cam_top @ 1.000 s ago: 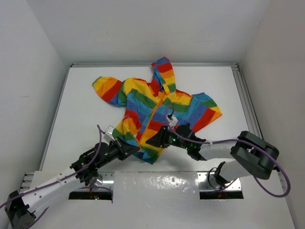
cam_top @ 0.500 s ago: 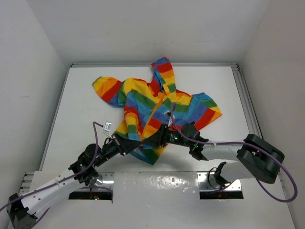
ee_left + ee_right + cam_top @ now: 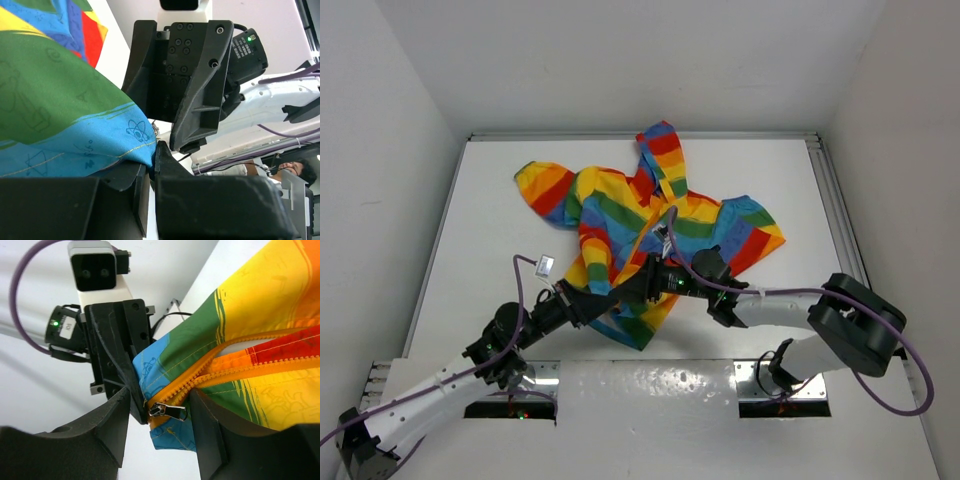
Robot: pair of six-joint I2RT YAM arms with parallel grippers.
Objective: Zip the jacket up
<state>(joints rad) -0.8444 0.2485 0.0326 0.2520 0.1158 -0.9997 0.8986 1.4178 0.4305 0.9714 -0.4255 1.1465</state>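
The rainbow-striped jacket (image 3: 620, 210) lies spread on the white table, hood toward the far wall. My left gripper (image 3: 594, 302) is shut on the blue bottom hem (image 3: 125, 135) beside the zipper's foot and holds it raised. My right gripper (image 3: 634, 284) faces it closely. In the right wrist view its fingers are open on either side of the silver zipper pull (image 3: 171, 411), which sits at the lower end of the orange zipper (image 3: 235, 365). The fingers do not touch the pull. The zipper above it stands parted, with pale lining showing.
The right gripper's black housing (image 3: 185, 75) fills the left wrist view just beyond the hem. The left wrist camera is plugged into the left arm's cable. A metal rail (image 3: 835, 210) runs along the table's right edge, and white walls enclose three sides.
My right gripper has moved left and farther up the table, close to the left gripper. The left gripper has risen with the hem, which now bunches up between them.
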